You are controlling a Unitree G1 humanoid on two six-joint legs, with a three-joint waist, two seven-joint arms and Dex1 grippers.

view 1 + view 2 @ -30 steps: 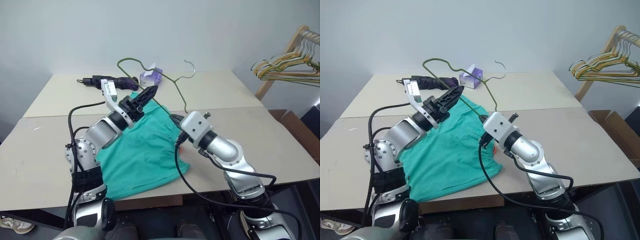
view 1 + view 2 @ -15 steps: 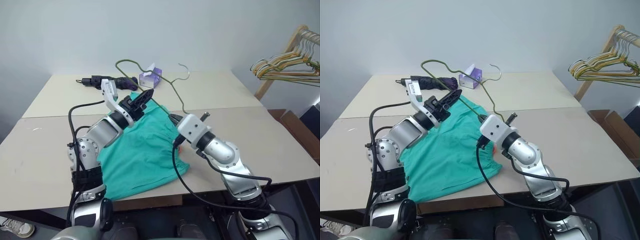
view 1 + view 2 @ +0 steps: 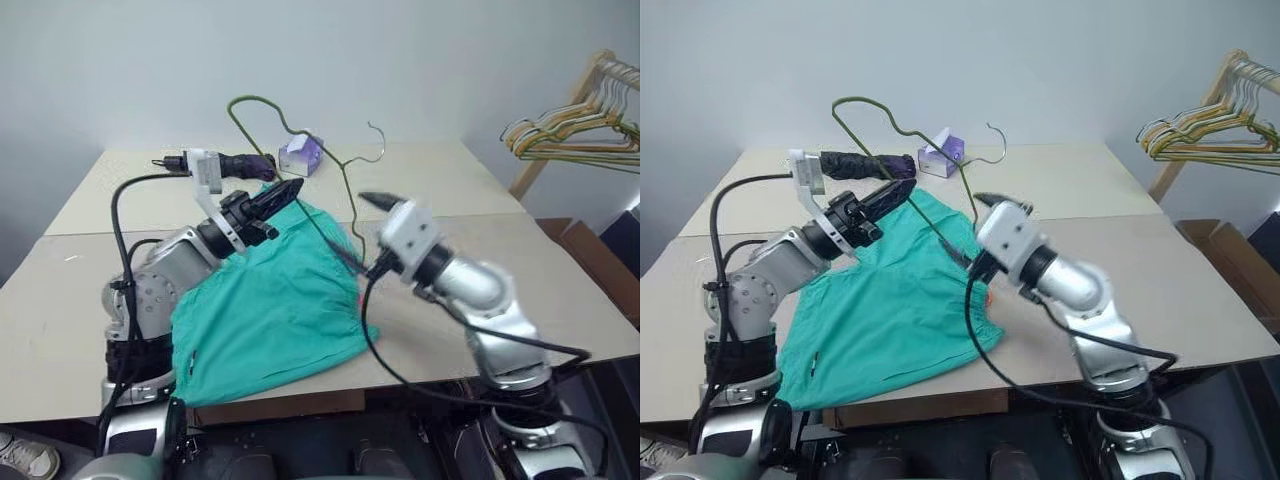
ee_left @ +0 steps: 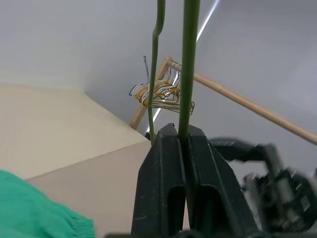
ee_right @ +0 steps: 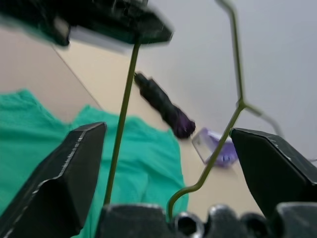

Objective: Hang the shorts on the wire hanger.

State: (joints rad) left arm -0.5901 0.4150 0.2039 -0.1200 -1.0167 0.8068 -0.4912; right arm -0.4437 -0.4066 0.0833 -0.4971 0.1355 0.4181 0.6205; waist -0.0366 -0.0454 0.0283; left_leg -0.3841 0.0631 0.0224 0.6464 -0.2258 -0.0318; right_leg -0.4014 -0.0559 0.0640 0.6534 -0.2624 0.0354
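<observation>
Bare lab: plain tables (image 3: 560, 270), blank wall (image 3: 400, 50)

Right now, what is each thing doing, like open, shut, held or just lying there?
left gripper: shut on the wire hanger
right gripper: open, holding nothing
wire hanger: held up off the table
shorts: lying flat on the table, not on the hanger yet
folded umbrella: closed, lying on the table
</observation>
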